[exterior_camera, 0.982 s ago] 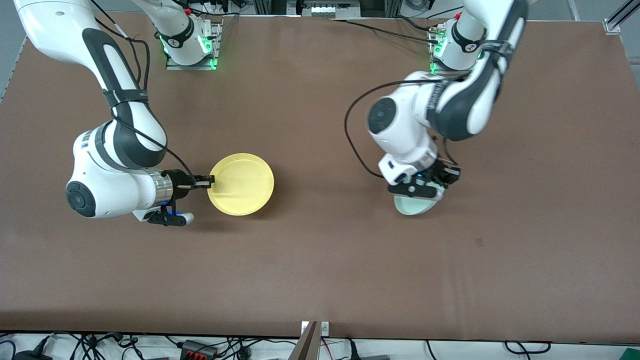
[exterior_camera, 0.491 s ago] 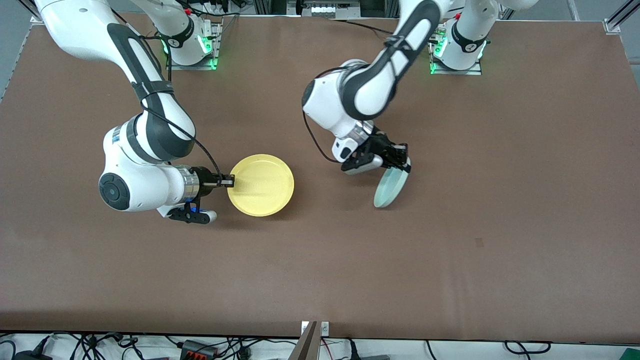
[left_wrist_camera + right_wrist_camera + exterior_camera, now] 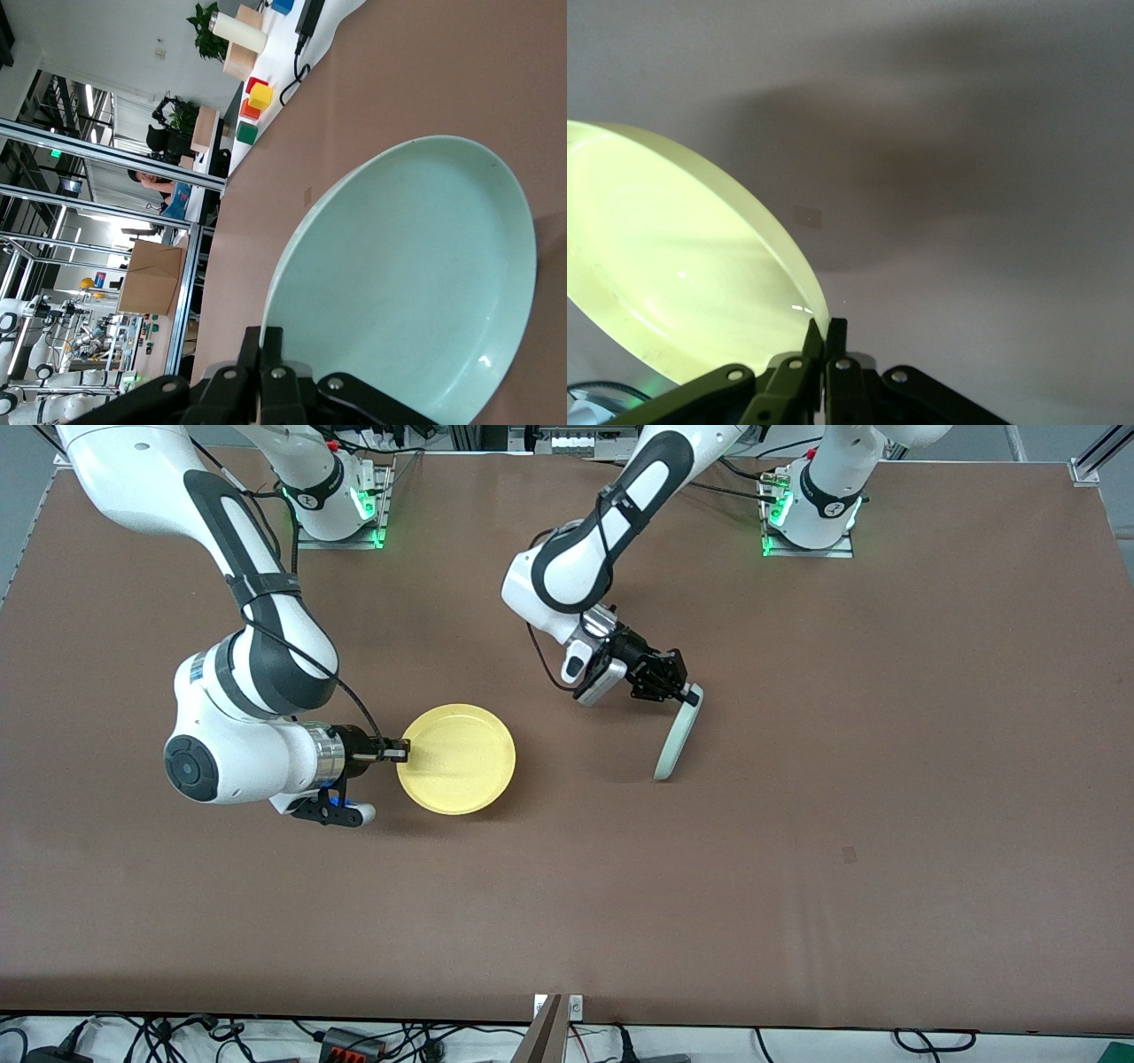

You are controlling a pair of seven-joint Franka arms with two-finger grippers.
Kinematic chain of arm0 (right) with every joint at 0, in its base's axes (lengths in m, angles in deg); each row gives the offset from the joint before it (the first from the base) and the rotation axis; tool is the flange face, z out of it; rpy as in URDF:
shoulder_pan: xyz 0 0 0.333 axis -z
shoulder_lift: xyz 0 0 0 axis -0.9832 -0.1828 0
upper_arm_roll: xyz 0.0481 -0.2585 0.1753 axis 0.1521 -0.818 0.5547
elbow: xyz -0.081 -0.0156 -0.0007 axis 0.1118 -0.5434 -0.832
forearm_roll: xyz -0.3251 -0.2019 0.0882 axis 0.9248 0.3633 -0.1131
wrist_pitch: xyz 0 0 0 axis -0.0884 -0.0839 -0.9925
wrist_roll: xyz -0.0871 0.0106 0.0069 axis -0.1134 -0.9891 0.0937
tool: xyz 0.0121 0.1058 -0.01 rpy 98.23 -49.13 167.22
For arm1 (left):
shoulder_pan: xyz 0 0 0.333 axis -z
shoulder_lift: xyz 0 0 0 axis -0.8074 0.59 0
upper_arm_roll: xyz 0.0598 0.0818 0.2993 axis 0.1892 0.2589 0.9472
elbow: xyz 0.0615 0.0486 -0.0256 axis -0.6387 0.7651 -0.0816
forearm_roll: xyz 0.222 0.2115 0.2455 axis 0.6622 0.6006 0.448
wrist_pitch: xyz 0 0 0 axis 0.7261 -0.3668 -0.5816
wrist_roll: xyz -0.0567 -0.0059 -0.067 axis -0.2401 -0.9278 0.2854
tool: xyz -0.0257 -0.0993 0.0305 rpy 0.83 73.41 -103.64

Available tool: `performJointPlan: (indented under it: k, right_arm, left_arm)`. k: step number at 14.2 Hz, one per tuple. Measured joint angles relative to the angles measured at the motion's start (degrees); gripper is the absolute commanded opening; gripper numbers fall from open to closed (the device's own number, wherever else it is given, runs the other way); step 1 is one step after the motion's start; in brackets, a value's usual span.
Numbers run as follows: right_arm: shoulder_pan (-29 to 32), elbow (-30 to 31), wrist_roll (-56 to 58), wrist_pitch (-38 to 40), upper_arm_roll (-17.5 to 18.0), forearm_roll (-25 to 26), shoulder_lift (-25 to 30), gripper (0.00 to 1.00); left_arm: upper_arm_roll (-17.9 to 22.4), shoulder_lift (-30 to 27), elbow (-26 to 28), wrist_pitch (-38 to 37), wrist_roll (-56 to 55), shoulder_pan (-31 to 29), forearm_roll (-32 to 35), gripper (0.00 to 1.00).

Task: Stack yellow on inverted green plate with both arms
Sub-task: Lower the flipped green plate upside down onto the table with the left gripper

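Step in hand: turning the green plate (image 3: 679, 732) over, judged from its pose; it hangs nearly on edge above the middle of the worktop (image 3: 886, 886), toward the edge where the arm bases stand.
Left gripper (image 3: 684, 694): fingers pinching the green plate's rim at its upper edge; in the left wrist view the fingers (image 3: 263, 365) are pressed together on the rim with the hollow face of the green plate (image 3: 407, 283) toward the camera.
Right gripper (image 3: 400, 754): fingers pinching the rim of the yellow plate (image 3: 457, 759), which it holds roughly level, hollow side up, toward the right arm's end of the worktop; whether it is lifted or resting, I cannot tell.
Right wrist view: fingers (image 3: 824, 350) closed on the yellow plate's (image 3: 673, 266) edge.
Doing it well: finish the roll so the green plate's hollow faces down, lower it flat before letting go, and keep the pinch firm so the rim does not slip. Keep the yellow plate level and apart until the green one lies settled, then centre it above.
Risk: a plate dropped on edge could roll away.
Contents: both plates are empty.
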Motion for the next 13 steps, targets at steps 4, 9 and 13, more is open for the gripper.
performJointPlan:
  k: [4, 9, 13]
  right_arm:
    - [0.00, -0.07, 0.00, -0.01, 0.00, 0.00, -0.35, 0.00]
    - [0.05, -0.18, 0.00, -0.01, 0.00, 0.00, -0.36, 0.00]
    - [0.06, -0.41, 0.07, -0.01, 0.00, 0.00, -0.36, 0.00]
  left_arm:
    - [-0.23, 0.38, -0.24, 6.58, -1.39, 0.95, -1.86, 1.00]
    - [-0.21, 1.32, -3.76, 19.98, -4.01, -2.65, -17.03, 1.00]
    - [-0.32, 0.31, -6.42, 29.96, -3.89, -7.14, -30.01, 1.00]
